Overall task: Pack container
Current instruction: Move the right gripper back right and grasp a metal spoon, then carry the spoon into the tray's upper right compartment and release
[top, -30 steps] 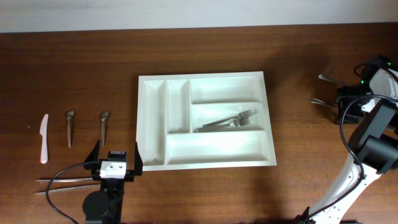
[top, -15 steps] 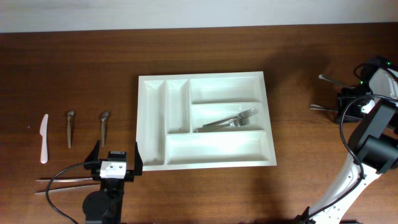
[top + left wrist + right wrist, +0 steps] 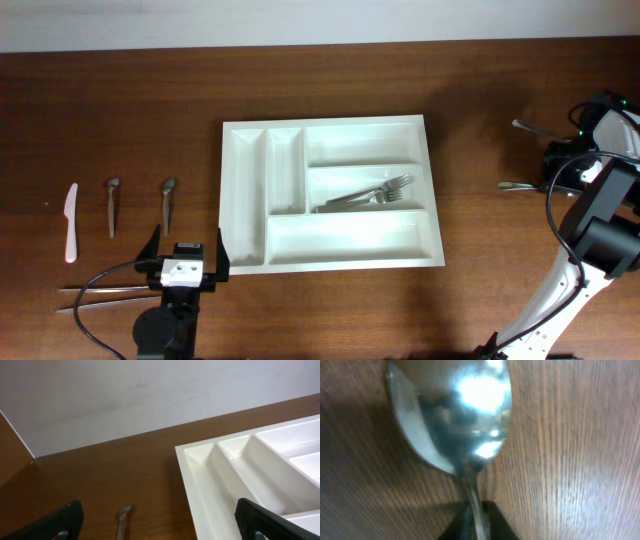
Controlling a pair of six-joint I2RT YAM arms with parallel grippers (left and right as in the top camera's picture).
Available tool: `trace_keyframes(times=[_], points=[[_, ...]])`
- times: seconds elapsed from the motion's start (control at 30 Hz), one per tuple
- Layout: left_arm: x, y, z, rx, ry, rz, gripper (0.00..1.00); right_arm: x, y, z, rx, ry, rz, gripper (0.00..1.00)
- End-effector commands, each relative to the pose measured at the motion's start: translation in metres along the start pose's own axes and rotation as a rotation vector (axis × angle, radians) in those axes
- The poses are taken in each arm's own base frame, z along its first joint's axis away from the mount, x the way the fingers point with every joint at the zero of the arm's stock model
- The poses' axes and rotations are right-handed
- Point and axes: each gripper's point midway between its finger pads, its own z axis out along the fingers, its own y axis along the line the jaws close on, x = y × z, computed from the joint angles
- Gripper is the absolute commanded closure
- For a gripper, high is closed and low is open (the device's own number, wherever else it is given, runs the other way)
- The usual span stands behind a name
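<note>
Pinched by its thin handle between the right fingers, the spoon could swivel or slip short of the cutlery tray; left fingers gape wide

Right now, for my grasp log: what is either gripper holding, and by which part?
Right gripper: a metal spoon, by its neck just below the bowl. Left gripper: nothing.

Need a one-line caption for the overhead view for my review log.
White container mid-table holding forks; left gripper open near its corner, right gripper gripping a spoon far right.
</note>
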Motion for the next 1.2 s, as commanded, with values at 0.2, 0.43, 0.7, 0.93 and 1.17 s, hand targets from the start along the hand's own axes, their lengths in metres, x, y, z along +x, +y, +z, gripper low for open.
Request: trace_keyframes(times=[0.2,0.43,0.7,0.93,1.17], points=[[0.001,-0.001,0.0,0.004,-0.005,-0.011,0.01,-0.001,-0.005,0.01,0.063,-0.008,-0.064,0.96],[0.001,-0.001,0.0,0.005,-0.004,-0.011,0.01,0.006,0.023,-0.064,-0.035,-0.007,-0.083,0.96],[0.001,-0.001,0.0,0.005,-0.004,-0.011,0.01,0.095,0.043,-0.121,-0.125,0.057,-0.138,0.96],[0.001,-0.001,0.0,0.004,-0.005,-0.011,0.01,0.207,0.034,-0.117,-0.104,0.083,-0.252,0.96],[0.001,-0.001,0.0,0.004,-0.005,-0.011,0.01,0.293,0.007,-0.112,-0.081,0.08,-0.349,0.95]])
